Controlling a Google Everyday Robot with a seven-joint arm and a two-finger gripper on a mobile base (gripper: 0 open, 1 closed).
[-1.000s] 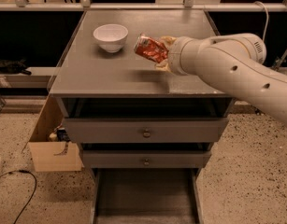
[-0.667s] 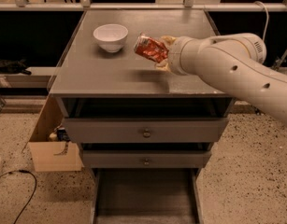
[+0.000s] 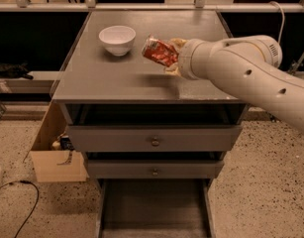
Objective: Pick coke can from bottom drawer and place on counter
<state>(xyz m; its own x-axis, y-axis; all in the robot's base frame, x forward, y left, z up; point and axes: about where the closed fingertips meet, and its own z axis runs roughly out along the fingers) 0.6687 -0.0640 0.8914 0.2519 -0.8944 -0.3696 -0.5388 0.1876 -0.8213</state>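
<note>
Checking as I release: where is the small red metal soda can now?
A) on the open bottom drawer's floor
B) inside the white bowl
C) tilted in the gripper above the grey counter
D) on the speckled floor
C: the small red metal soda can is tilted in the gripper, jaws opening around it, above the flat grey counter, right of the round white bowl.

Count: one coke can (image 3: 160, 52), tilted in my one tool (image 3: 172, 56) above the one table (image 3: 117, 81); one white bowl (image 3: 117, 38); two shallow knobbed drawers (image 3: 154, 139); one open bottom drawer (image 3: 154, 207); one cardboard box (image 3: 55, 165).
</note>
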